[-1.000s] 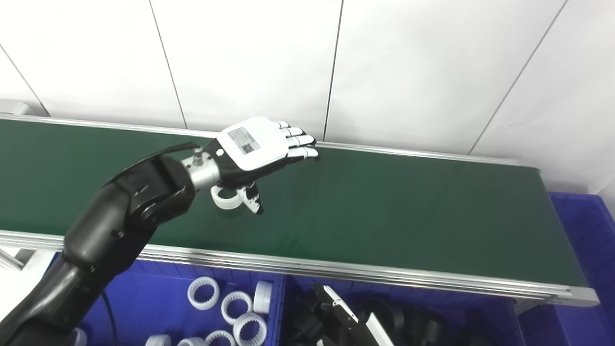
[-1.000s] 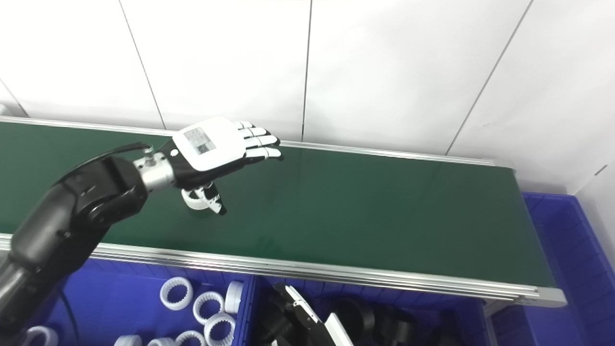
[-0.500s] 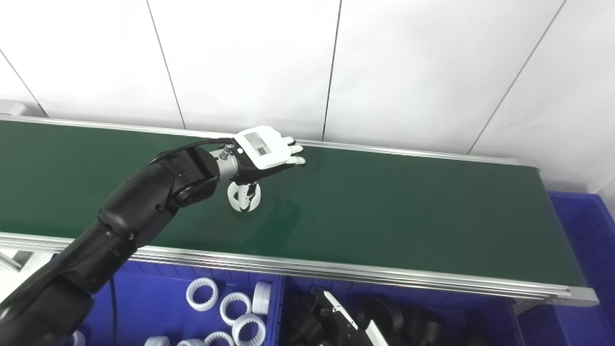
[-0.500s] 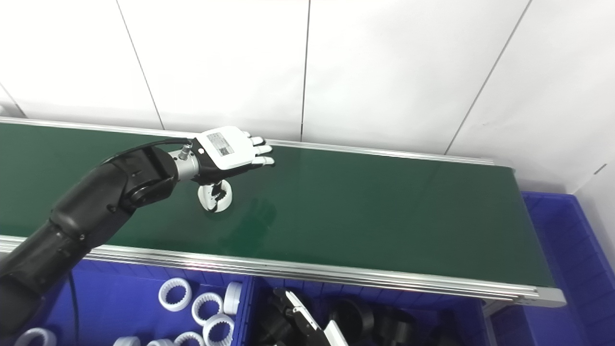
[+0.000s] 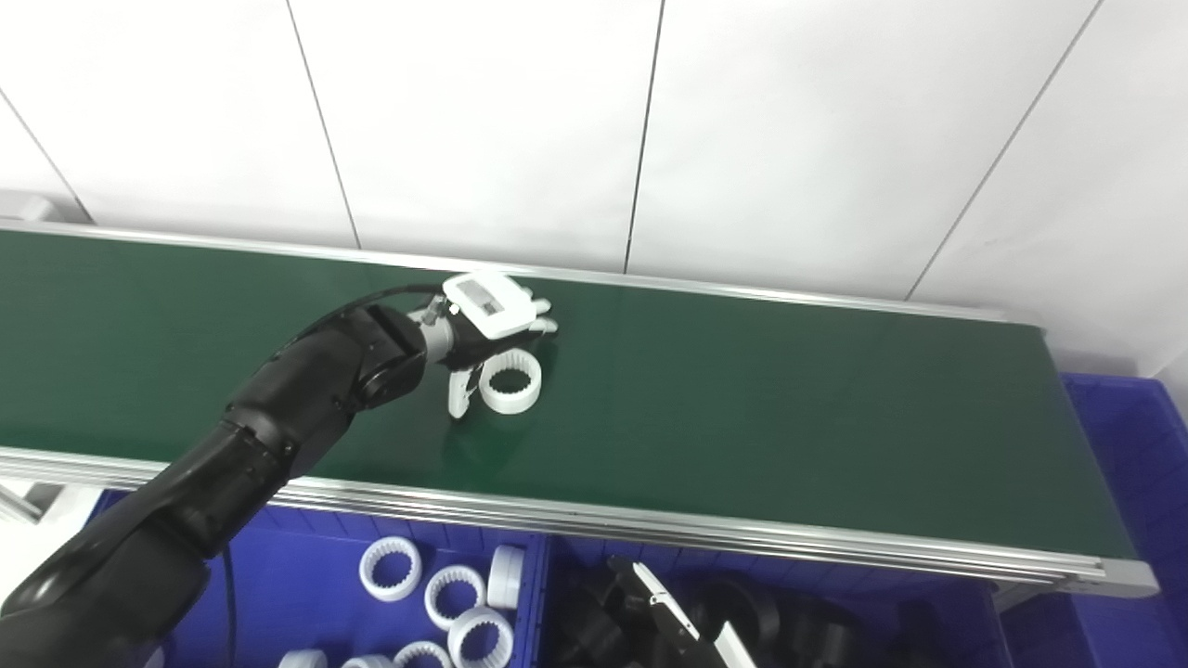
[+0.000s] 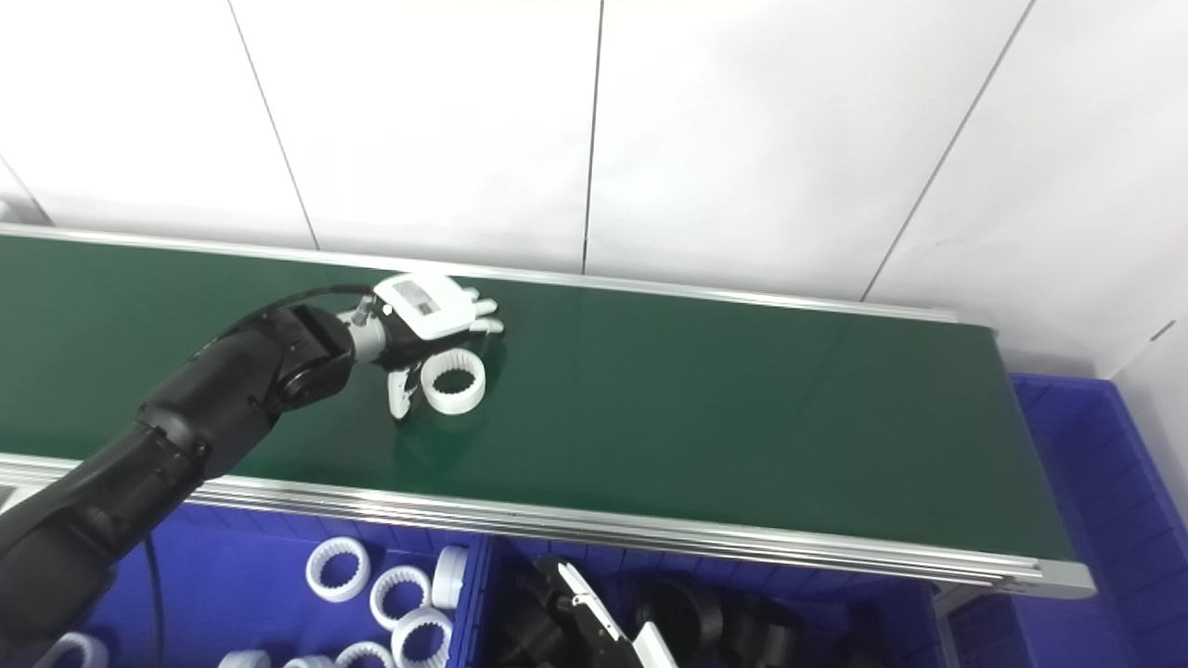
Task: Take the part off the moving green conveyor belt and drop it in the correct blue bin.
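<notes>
A white toothed ring [image 5: 510, 383] lies flat on the green conveyor belt [image 5: 789, 408], also seen in the right eye view [image 6: 453, 383]. My left hand [image 5: 490, 320] is low over the belt, right at the ring. Its thumb [image 5: 458, 397] stands on the ring's left side and its fingers [image 5: 543, 315] reach past the ring's far side. The hand is open and the ring rests on the belt. My right hand [image 5: 670, 617] shows only partly at the bottom edge, above the bin of black parts; its fingers are too cut off to read.
A blue bin [image 5: 297, 575] below the belt's near rail holds several white rings [image 5: 390, 567]. The blue bin beside it [image 5: 965, 612] holds black rings [image 5: 752, 608]. Another blue bin [image 5: 1128, 436] stands at the belt's right end. A white tiled wall runs behind the belt.
The ring has travelled right along the belt. My left hand has followed it, dropped lower and reached further out, so the ring now lies between thumb and fingers.
</notes>
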Tool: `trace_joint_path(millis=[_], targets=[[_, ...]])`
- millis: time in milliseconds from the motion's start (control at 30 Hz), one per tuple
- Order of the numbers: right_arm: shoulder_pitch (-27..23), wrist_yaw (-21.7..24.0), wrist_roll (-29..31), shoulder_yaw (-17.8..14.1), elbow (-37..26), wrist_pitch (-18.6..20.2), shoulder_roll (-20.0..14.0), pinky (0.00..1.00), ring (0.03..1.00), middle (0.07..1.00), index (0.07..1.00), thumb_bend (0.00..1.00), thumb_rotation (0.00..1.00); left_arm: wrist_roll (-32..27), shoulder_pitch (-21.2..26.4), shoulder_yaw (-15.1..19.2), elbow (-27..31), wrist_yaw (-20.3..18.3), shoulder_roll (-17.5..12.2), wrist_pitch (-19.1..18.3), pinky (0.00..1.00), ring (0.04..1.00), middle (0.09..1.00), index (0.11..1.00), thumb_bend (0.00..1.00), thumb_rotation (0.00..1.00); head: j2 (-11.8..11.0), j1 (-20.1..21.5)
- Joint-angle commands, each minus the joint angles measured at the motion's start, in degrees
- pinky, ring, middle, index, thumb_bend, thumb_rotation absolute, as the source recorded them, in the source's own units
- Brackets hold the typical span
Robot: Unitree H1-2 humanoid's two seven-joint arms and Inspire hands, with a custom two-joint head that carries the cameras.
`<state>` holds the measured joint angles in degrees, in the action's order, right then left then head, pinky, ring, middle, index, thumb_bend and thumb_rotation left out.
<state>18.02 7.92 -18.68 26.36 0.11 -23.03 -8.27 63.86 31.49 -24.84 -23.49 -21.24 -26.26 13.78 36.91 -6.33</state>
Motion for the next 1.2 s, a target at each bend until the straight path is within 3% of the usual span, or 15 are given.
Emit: trace_joint_path(millis=[0, 67, 100, 167, 233, 300, 467, 600, 800, 1167], targets=[[0.35, -0.36, 0.28, 0.00, -2.15, -2.60, 0.22, 0.87, 0.939, 0.972, 0.955, 0.40, 0.93, -0.99, 2.84, 0.05, -2.06, 3.53, -0.64, -0.79, 0.54, 0.836, 0.982, 0.898, 0.99, 0.05, 0.26, 0.10], [0.37, -0.41, -0.10, -0.05, -2.36, -2.41, 0.29, 0.87, 0.938, 0.972, 0.955, 0.40, 0.94, -2.04, 3.49, -0.63, -5.40, 6.25, -0.11, -0.15, 0.49, 0.760, 0.935, 0.859, 0.97, 0.02, 0.49, 0.24], [0.36, -0.41, -0.22, -0.07, -2.45, -2.31, 0.33, 0.87, 0.937, 0.971, 0.954, 0.40, 0.95, -2.53, 3.82, -1.06, -6.98, 7.45, 0.18, 0.12, 0.42, 0.651, 0.866, 0.825, 0.92, 0.01, 0.49, 0.24], [0.36, -0.45, -0.37, -0.18, -2.56, -2.20, 0.41, 0.87, 0.939, 0.970, 0.952, 0.40, 0.95, -3.06, 4.45, -2.12, -9.65, 10.10, 0.66, 0.62, 0.35, 0.542, 0.801, 0.774, 0.88, 0.01, 0.62, 0.25], [0.32, -0.65, -0.53, -0.37, -2.52, -2.19, 0.53, 0.87, 0.940, 0.970, 0.951, 0.40, 0.95, -3.56, 4.93, -3.20, -11.73, 13.27, 1.07, 1.23, 0.33, 0.509, 0.785, 0.751, 0.87, 0.04, 0.90, 0.38], [0.15, -1.04, -0.73, -0.68, -2.17, -2.37, 0.80, 0.87, 0.938, 0.968, 0.949, 0.38, 0.94, -4.73, 5.20, -3.74, -13.46, 15.75, 1.79, 1.52, 0.33, 0.495, 0.768, 0.691, 0.91, 0.14, 1.23, 0.84], [-0.46, -1.76, -0.68, -1.30, -1.33, -2.71, 1.43, 0.87, 0.939, 0.966, 0.945, 0.38, 0.92, -8.93, 4.46, -2.97, -15.96, 17.72, 5.62, -1.51, 0.31, 0.461, 0.740, 0.641, 0.94, 0.18, 1.54, 1.14], [-0.56, -2.05, -0.93, -1.38, -1.14, -2.56, 1.71, 0.87, 0.937, 0.964, 0.944, 0.37, 0.91, -14.64, 3.58, -1.70, -15.00, 13.79, 7.71, -3.10, 0.32, 0.475, 0.744, 0.629, 0.94, 0.17, 1.65, 1.00], [-0.69, -2.28, -1.32, -1.39, -0.86, -1.85, 2.47, 0.87, 0.933, 0.963, 0.945, 0.39, 0.94, -26.12, 2.33, 0.99, -10.88, 4.66, 8.74, -4.09, 0.40, 0.541, 0.794, 0.726, 0.93, 0.18, 2.11, 1.67], [-0.96, -2.44, -2.23, -1.11, -1.04, -1.27, 3.28, 0.86, 0.930, 0.965, 0.944, 0.40, 0.94, -27.56, 0.43, -1.59, -6.01, 3.02, 12.57, -8.61, 0.41, 0.560, 0.870, 0.766, 0.94, 0.21, 2.81, 2.35]])
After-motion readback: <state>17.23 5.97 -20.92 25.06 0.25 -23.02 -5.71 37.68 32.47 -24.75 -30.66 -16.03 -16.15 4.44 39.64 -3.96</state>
